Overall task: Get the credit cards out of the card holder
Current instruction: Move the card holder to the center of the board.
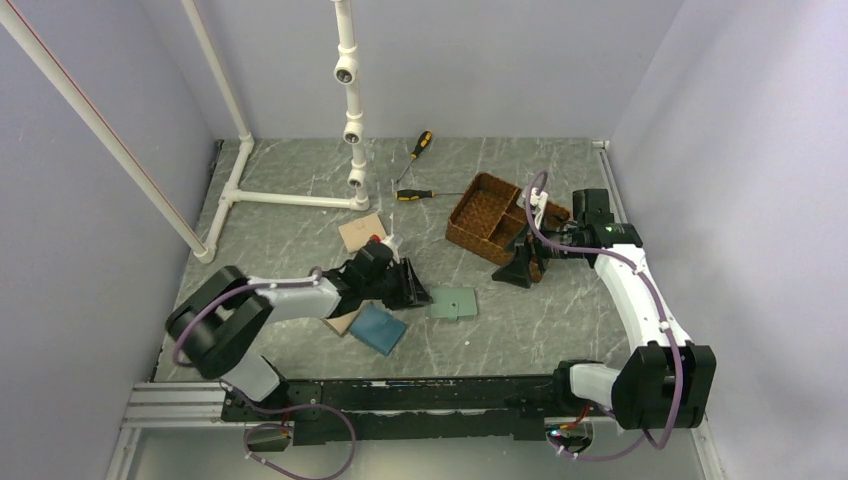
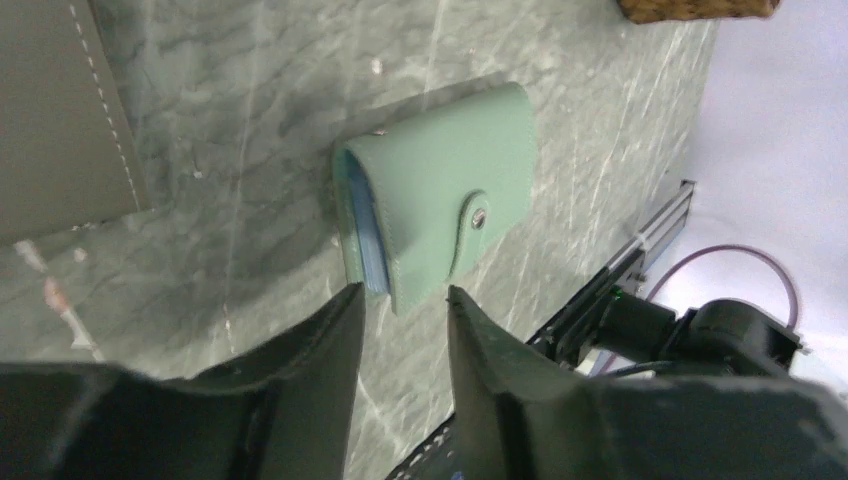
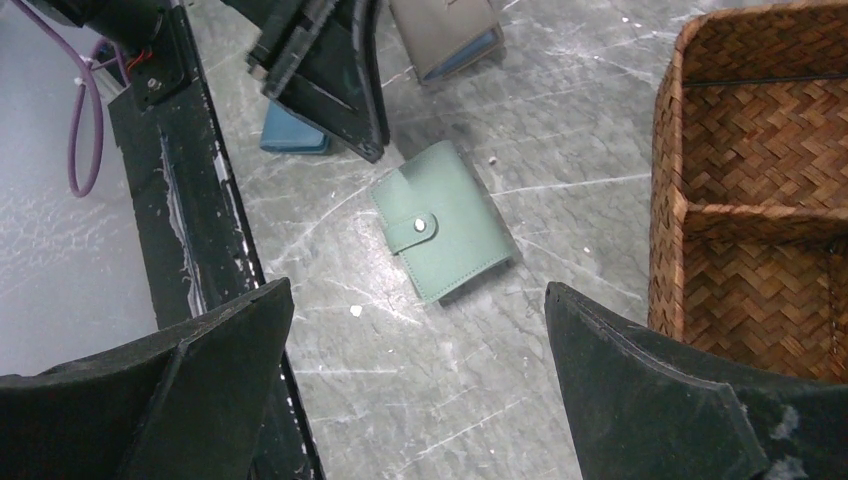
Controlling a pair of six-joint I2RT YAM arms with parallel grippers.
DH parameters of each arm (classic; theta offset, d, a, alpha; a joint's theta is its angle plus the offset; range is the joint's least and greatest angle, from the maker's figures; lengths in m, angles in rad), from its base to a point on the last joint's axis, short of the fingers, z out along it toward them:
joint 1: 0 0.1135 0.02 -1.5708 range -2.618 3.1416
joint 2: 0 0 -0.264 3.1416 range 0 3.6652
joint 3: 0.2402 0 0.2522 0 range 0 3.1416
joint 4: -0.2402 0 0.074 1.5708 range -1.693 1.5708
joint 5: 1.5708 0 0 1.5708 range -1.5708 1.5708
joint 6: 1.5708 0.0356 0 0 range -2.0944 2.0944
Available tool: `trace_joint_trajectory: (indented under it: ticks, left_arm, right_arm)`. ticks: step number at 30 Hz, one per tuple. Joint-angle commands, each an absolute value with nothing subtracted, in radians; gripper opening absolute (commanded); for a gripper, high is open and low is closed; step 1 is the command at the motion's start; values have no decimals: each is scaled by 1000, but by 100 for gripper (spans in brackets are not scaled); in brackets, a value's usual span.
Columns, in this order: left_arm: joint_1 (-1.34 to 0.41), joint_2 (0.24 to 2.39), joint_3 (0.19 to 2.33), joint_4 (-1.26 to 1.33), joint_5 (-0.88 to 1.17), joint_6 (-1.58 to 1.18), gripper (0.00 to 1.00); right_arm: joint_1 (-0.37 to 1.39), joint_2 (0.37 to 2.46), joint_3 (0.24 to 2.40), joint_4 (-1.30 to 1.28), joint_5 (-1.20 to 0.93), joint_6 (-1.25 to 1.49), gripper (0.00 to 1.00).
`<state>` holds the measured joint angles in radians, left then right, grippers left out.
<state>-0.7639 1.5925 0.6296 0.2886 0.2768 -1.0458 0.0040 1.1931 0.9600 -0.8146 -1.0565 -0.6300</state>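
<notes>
The sage-green card holder (image 1: 453, 303) lies closed and snapped on the marble table between the two arms. It also shows in the left wrist view (image 2: 445, 205) and the right wrist view (image 3: 443, 220). No credit cards show; only pale blue inner edges show at the holder's open side. My left gripper (image 1: 425, 296) is just left of the holder, low over the table, jaws a little apart and empty (image 2: 400, 300). My right gripper (image 1: 503, 277) hovers to the holder's right beside the basket, jaws wide open and empty (image 3: 415, 295).
A woven basket (image 1: 480, 205) stands at the back right, close to the right gripper (image 3: 700, 200). A blue wallet (image 1: 378, 327), a tan wallet (image 1: 360, 232) and a grey-brown wallet (image 2: 60, 110) lie around the left arm. Two screwdrivers (image 1: 417, 194) and a white pipe frame (image 1: 290, 199) are at the back.
</notes>
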Motion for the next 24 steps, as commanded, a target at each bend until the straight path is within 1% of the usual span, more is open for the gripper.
trace_joint_trajectory:
  ticks: [1, 2, 5, 9, 11, 13, 14, 15, 16, 18, 22, 24]
  left_arm:
    - [-781, 1408, 706, 12, 133, -822, 49]
    - [-781, 1379, 718, -38, 125, -770, 55]
    - [-781, 1354, 772, -100, 146, -564, 64]
    - [-779, 1428, 846, -95, 201, -305, 68]
    - [-767, 1480, 887, -91, 242, -265, 71]
    - [-735, 1532, 924, -76, 341, -251, 73]
    - [-715, 1556, 935, -57, 410, -248, 81]
    - [-692, 1578, 938, -24, 485, -247, 97]
    - [-672, 1598, 941, 14, 553, -250, 99]
    - [-634, 1639, 954, 44, 644, -251, 99]
    - [-620, 1717, 1017, 4, 660, -225, 99]
    - [-620, 1769, 1054, -41, 680, -204, 96]
  right_arm:
    - [24, 1202, 987, -809, -1062, -676, 100]
    - [26, 1206, 989, -812, -1060, -681, 100]
    - [33, 1217, 994, -825, -1058, -700, 100]
    - [40, 1224, 998, -840, -1059, -724, 100]
    - [41, 1223, 997, -845, -1063, -731, 100]
    - [41, 1220, 996, -848, -1064, -739, 100]
    - [40, 1219, 996, -847, -1064, -739, 100]
    - [41, 1218, 995, -847, -1064, -739, 100]
    - [41, 1217, 994, -847, -1065, -739, 100]
    - [43, 1215, 993, -845, -1065, -738, 100]
    - [45, 1212, 992, -845, -1070, -738, 100]
    - [44, 1210, 991, -844, -1069, -738, 100]
